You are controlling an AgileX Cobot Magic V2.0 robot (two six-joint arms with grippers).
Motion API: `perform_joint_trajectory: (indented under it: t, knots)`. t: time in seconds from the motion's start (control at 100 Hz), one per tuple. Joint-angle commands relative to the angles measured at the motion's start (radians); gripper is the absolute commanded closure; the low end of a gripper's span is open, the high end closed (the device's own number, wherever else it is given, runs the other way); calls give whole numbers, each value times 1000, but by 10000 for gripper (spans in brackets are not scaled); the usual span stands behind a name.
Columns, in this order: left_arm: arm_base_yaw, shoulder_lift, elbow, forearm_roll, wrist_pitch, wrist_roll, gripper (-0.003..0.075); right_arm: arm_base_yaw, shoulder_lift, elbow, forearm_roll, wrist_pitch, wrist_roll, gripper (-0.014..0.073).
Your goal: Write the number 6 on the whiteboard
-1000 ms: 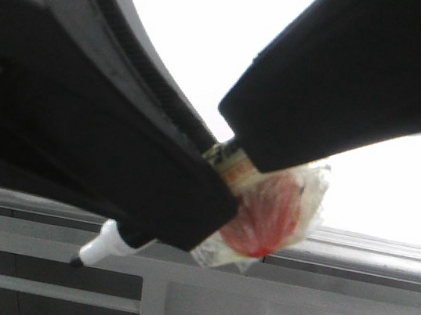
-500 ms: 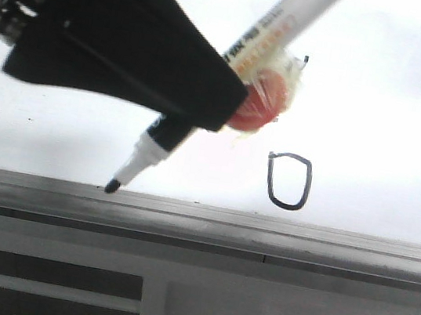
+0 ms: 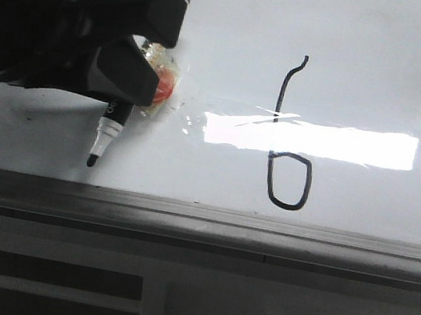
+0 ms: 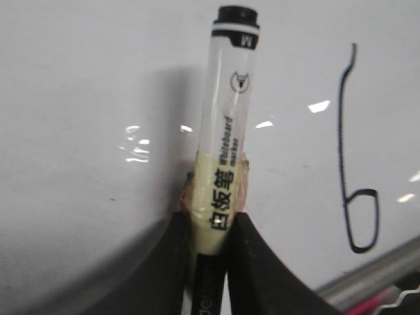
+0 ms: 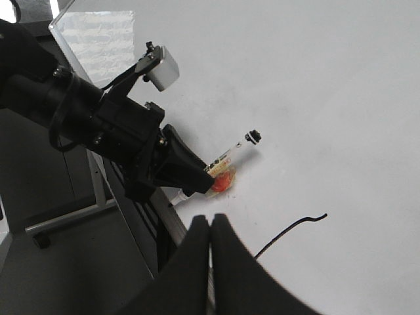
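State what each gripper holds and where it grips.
The left gripper clamps the marker around its taped lower barrel. The right gripper is shut on nothing.

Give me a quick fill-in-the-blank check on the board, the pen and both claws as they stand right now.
1. The figure drawn on the whiteboard is the number ____.
2. The left claw is shut on a ____.
3. In the front view, the marker's tip points down, to the ____ of the number 6.
4. The right claw holds nothing and its jaws are ____.

Missing words: 6; marker; left; shut
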Motion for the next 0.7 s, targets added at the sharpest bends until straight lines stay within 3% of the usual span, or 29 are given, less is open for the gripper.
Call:
perform_joint_trajectory:
  t: [0.0, 0.69]
  knots:
    - [-21, 11, -47, 4, -97, -16, 739, -7, 1, -25, 16, -65, 6, 638]
    - [-21, 177, -132, 12, -195, -112, 736, -7, 1, -25, 12, -64, 22, 638]
